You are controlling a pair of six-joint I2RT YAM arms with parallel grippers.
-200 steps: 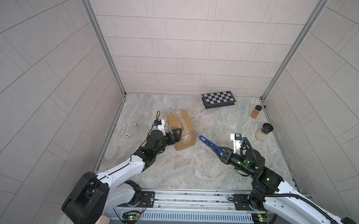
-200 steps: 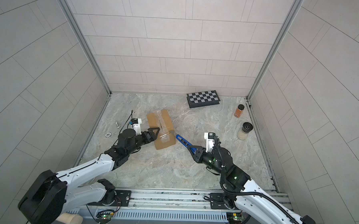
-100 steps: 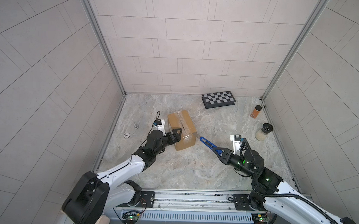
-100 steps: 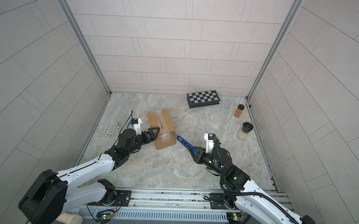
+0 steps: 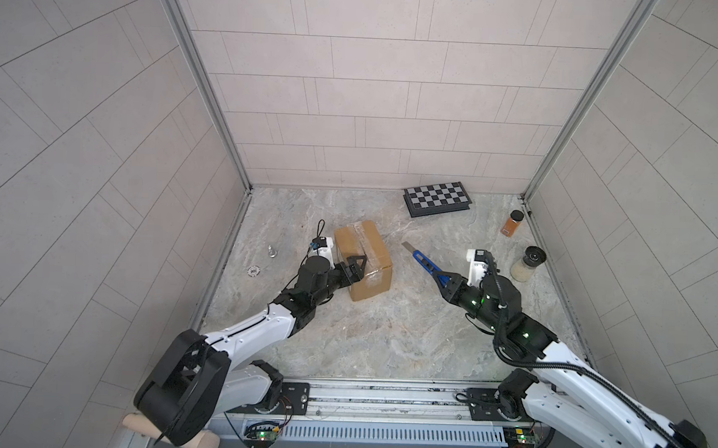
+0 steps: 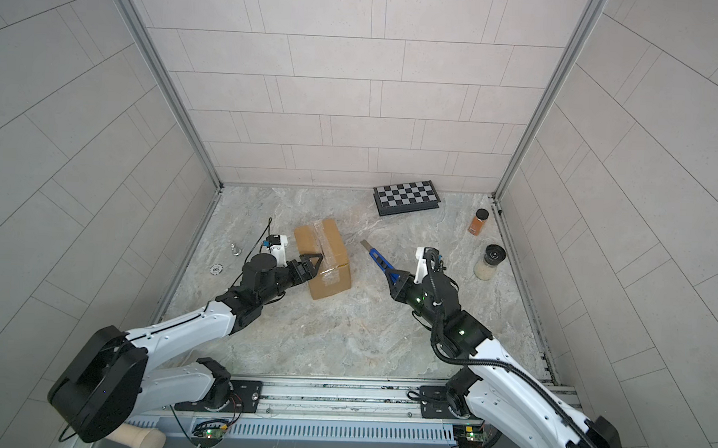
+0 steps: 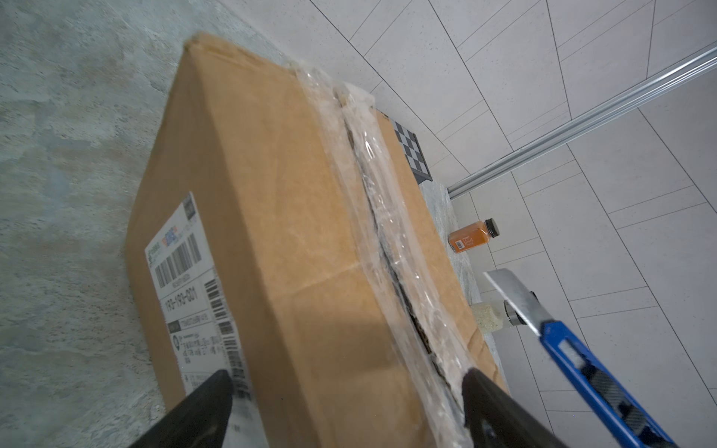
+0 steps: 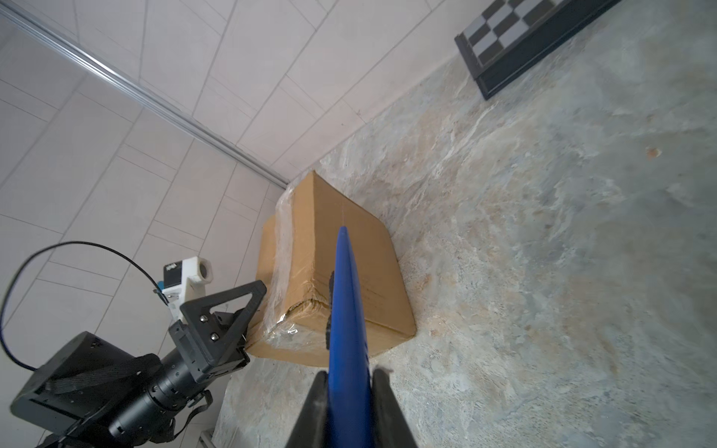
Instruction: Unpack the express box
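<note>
Left wrist view: left hand (image 7: 345, 376) spread wide, straddling near edge of express box (image 7: 291, 232), centre-left on desk (image 5: 385, 338) in a top view; right hand (image 8: 349, 374) clamps blue utility knife (image 8: 346, 310), blade (image 7: 512, 298) clear of box, so brace first, then draw shallow along taped seam (image 7: 372, 217).

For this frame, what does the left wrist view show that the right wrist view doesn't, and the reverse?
Left wrist only: the shipping label on the express box, the dark gap along its tape seam, and the orange bottle. Right wrist only: the right pincer shut on the blue utility knife, and the left arm's white wrist camera. Both: the box, the knife, the checkered case, and the open left pincer at the box.
</note>
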